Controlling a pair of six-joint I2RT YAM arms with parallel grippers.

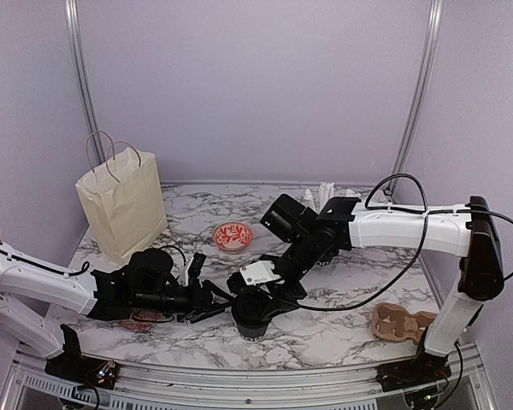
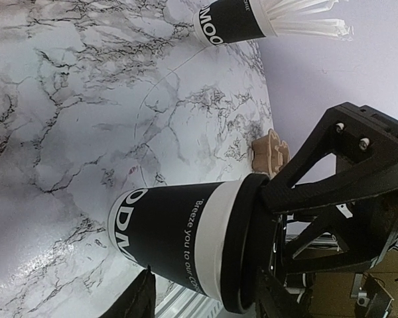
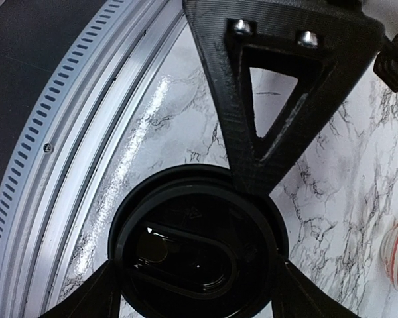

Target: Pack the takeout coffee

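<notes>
Black plastic fingers of the right pincer [image 2: 265,238] stand wide and close on the lid [image 3: 192,245], one open triangular frame pressed to the rim on each side. The round, glossy lid has a raised rim and an oval recess, and it sits on top of the paper cup [image 2: 166,232]. That cup stands upright near the front middle of the marble table [image 1: 342,333], just ahead of the arm bases. Its wall is matte black with white lettering and a white band under the lid. The left pincer [image 1: 215,305] reaches in level from the left. More than one finger [image 2: 140,298] shows in its own camera, one just beside the cup's lower wall, and I cannot tell whether it touches or grips. Two black cups are in sight: the one being handled and a second [image 2: 232,23], well apart at the back, stuffed with white wrapped straws. One red-and-white patterned bowl [image 1: 232,237] sits plainly mid-table, and another reddish patterned piece [image 1: 141,323] peeks out beneath the left arm, too hidden to name. There is one cream paper bag [image 1: 120,209] with twisted cord handles, upright at the back left, and one brown moulded-pulp cup carrier [image 1: 402,323] lying at the front right. The tabletop is white with grey veins, and its surface is shiny.
</notes>
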